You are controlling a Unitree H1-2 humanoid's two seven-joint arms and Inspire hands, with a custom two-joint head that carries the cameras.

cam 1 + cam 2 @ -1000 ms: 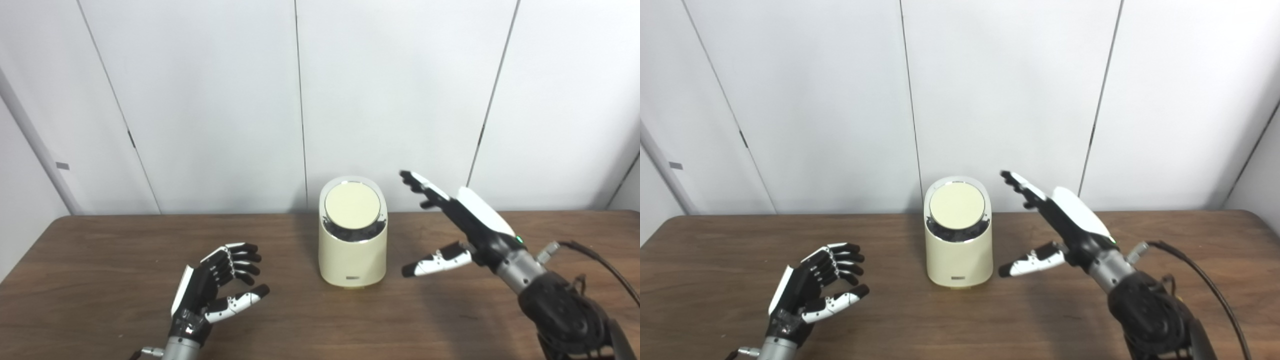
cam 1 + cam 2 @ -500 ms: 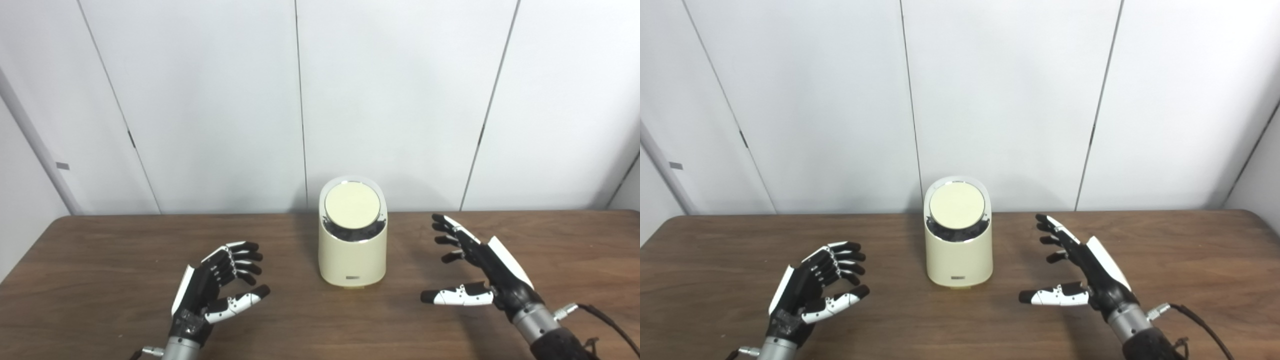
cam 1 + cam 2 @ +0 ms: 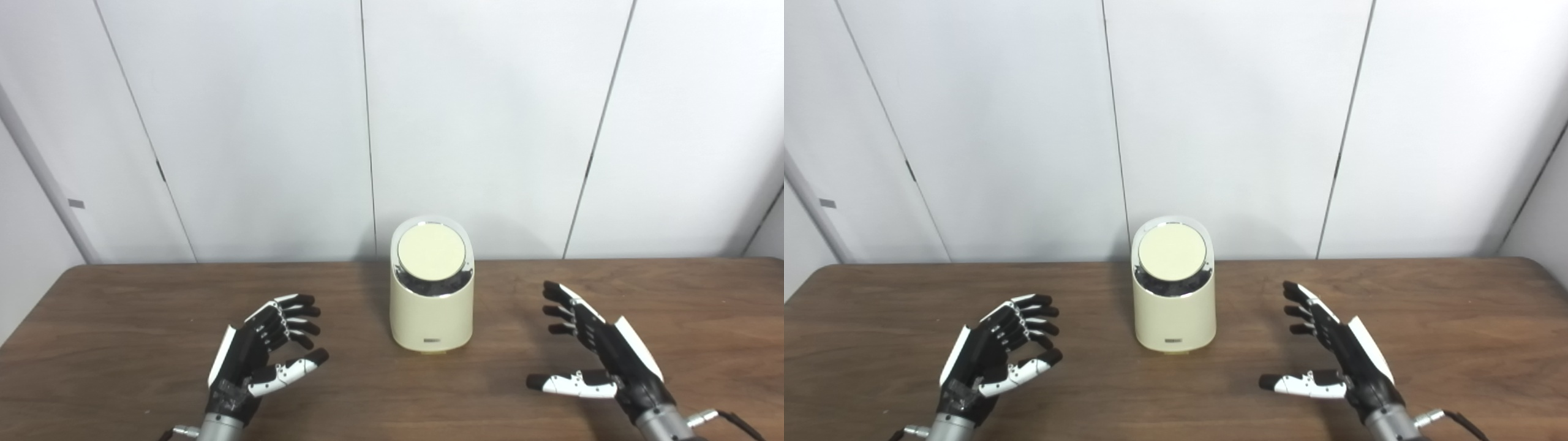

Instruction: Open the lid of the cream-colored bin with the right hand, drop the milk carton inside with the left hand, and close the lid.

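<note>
- A cream-colored cylindrical bin (image 3: 432, 306) stands upright toward the far edge of the dark brown wooden table (image 3: 122, 318), roughly midway between the two hands and close to the white panelled wall (image 3: 245, 122).
- Its round cream lid (image 3: 430, 252) sits shut in the slanted top, ringed by a shiny metal rim, with a dark band showing below the disc.
- The black-and-white left hand (image 3: 260, 355) hovers low over the table, to the left of the bin and well apart from it; its fingers are loosely curled and separated, thumb pointing toward the bin, holding nothing.
- The black-and-white right hand (image 3: 597, 355) is over the table to the right of the bin, also clear of it; the fingers are spread and stretched forward, thumb out to the side, empty.
- No milk carton shows in either view.
</note>
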